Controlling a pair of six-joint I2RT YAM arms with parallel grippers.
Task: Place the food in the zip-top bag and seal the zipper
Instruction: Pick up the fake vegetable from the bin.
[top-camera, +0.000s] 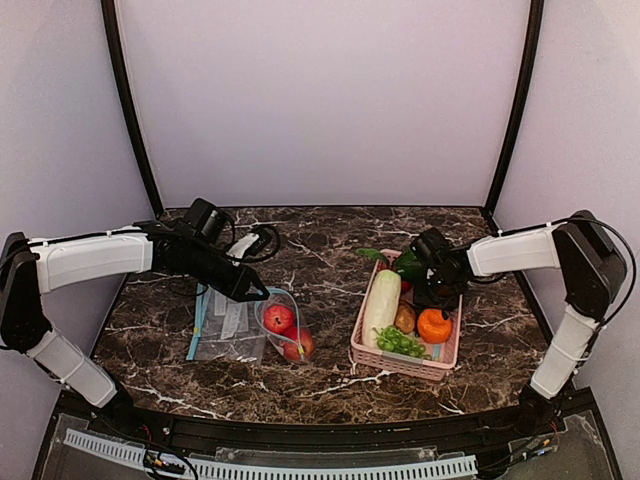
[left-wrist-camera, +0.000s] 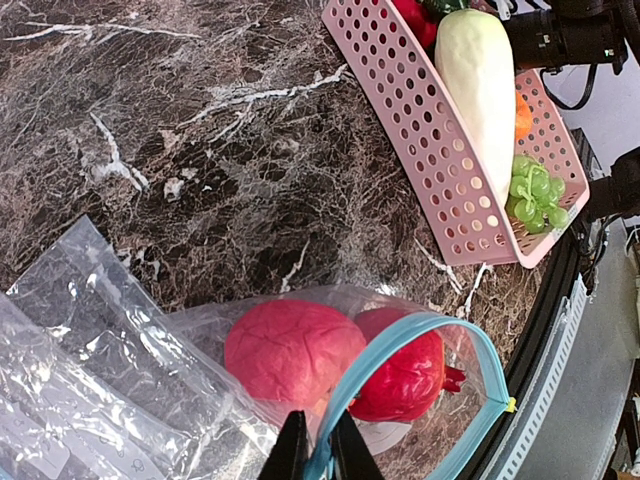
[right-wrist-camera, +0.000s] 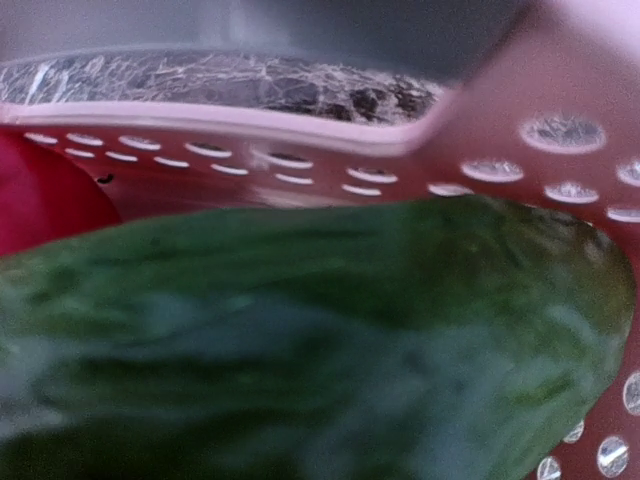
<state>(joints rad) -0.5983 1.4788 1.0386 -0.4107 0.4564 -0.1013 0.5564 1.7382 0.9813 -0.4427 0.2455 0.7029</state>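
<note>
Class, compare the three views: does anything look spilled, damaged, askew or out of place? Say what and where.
Nothing is spilled or damaged. The one oddity: the zipper bows up in an arch, pinched by the left gripper, so the zip-top bag gapes over two red fruits. The cucumber is in the right gripper, over the pink basket.

Two fruits inside bag, right of it basket with cucumber held over it
</note>
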